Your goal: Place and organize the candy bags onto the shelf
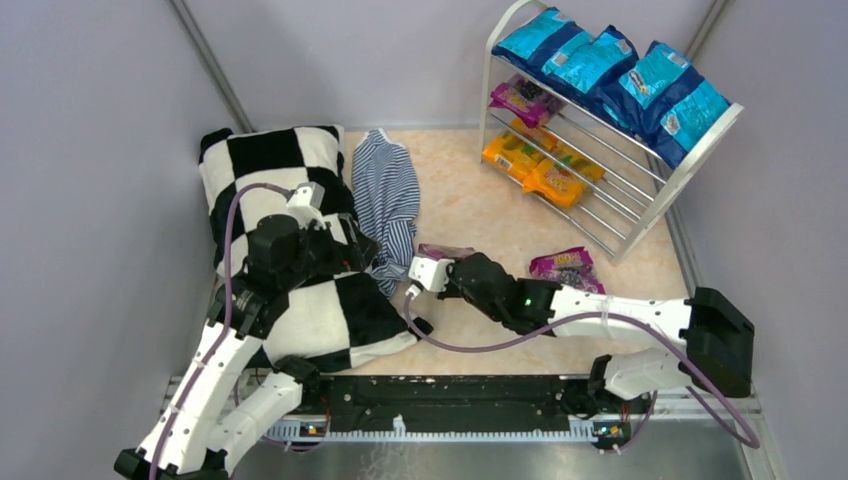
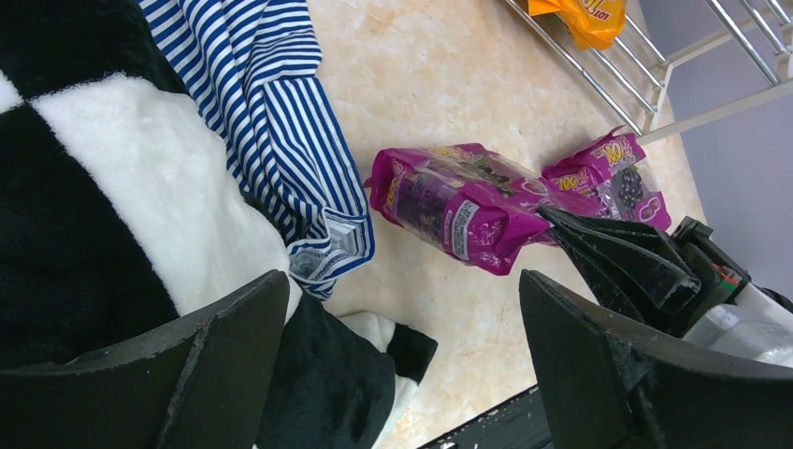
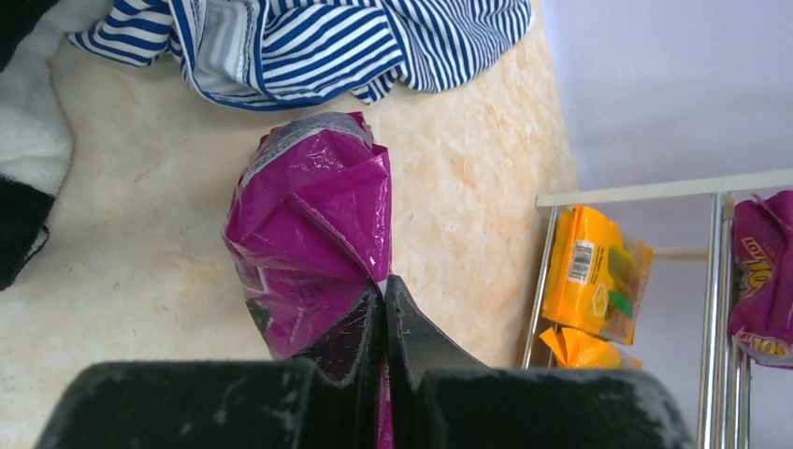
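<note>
While the left gripper [image 2: 402,281] hangs wide open over the pillow [image 2: 122,187], the right gripper [image 3: 383,290] pinches one purple bag [image 3: 313,224] by its edge.

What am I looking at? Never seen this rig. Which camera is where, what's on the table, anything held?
Two robot arms with two-finger grippers. The wide picture looks down from above; the other two come from cameras on each wrist. On the table: a checkered pillow, a striped cloth, a white shelf holding blue, orange and purple candy bags, and one loose purple bag. The right gripper is shut on a crumpled purple bag; the left gripper is open, empty.
</note>
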`<act>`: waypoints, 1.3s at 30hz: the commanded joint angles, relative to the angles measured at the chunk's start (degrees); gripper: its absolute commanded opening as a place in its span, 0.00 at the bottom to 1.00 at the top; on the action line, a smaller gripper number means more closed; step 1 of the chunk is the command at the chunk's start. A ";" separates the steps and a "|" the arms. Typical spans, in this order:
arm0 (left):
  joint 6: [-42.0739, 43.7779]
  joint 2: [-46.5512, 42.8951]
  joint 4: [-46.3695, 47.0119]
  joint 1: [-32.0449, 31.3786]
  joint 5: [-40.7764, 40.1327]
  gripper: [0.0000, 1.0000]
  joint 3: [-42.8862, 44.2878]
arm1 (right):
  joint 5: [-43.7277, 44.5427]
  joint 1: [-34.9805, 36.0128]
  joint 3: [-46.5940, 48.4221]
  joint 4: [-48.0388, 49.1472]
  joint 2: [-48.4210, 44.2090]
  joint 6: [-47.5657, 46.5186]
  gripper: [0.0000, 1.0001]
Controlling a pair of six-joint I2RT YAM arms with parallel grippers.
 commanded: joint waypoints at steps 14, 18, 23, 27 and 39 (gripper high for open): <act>0.84 0.00 1.17 0.16 0.84 0.99 -0.81 | -5.36 -0.33 2.19 -5.73 12.19 0.06 0.66; 1.17 -0.07 1.04 0.13 0.40 0.99 -0.71 | -3.03 -0.32 -0.40 -3.82 12.80 -1.00 0.81; 0.97 0.33 1.43 0.11 0.95 0.99 -0.65 | -2.98 -0.30 -3.00 -0.66 14.56 -0.32 0.99; 0.84 0.89 1.78 0.17 1.40 0.99 -0.34 | -2.13 -0.17 -3.69 3.28 17.86 0.23 0.99; 0.58 -0.07 0.74 0.20 0.41 0.99 -0.90 | -1.43 0.08 -0.57 0.86 18.62 0.35 0.41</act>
